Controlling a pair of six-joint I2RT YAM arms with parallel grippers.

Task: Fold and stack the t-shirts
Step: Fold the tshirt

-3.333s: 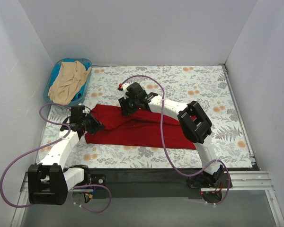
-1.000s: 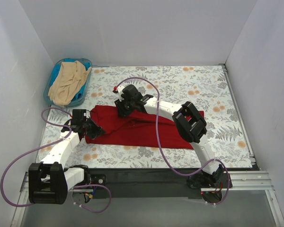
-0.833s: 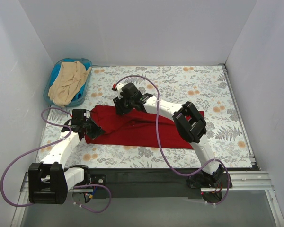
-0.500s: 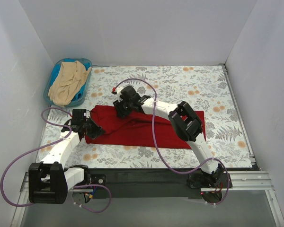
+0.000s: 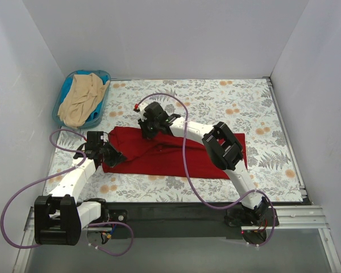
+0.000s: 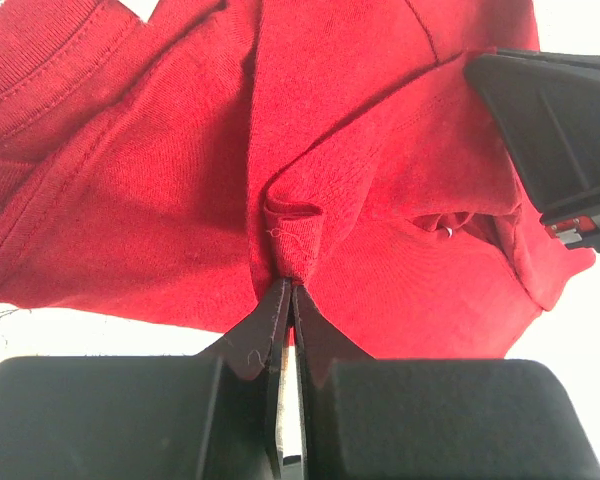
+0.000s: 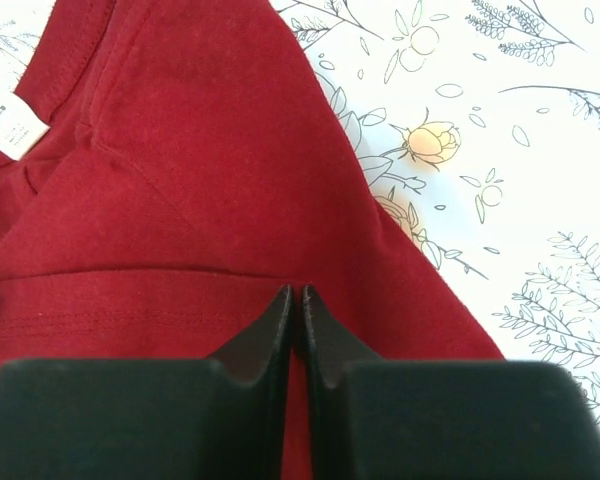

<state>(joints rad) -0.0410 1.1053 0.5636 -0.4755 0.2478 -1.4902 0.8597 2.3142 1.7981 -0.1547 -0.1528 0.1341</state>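
- Far left, at the back corner of the floral desk (image 5: pixel 238 102): a blue basket (image 5: pixel 61 95) holds the beige shirt (image 5: pixel 79 99), crumpled and spilling toward the rim.
- Left of centre: the left arm reaches forward from the near edge. The left gripper (image 5: pixel 115 158) sits low at the near-left end of the red shirt (image 5: pixel 159 160).
- In the left wrist view, the left gripper (image 6: pixel 291 292) has its fingers drawn narrow. It holds a small peak of red cloth pinched between the tips, with creases fanning away from the pinch.
- Centre: the red shirt lies spread sideways across the middle of the desk, close to the basket. It is partly folded over itself, with a ridge of doubled cloth along its length.
- Centre, far edge of the shirt: the right arm stretches across from the near right, over the cloth. The right gripper (image 5: pixel 145 132) is down on the upper-left part of the garment.
- In the right wrist view, the right gripper (image 7: pixel 296 296) is squeezed narrow on the red cloth at a stitched hem. A white label (image 7: pixel 10 122) shows at the collar on the left, and bare floral desk to the right.
- Right: the shirt's far end lies flat beside the right arm's elbow.
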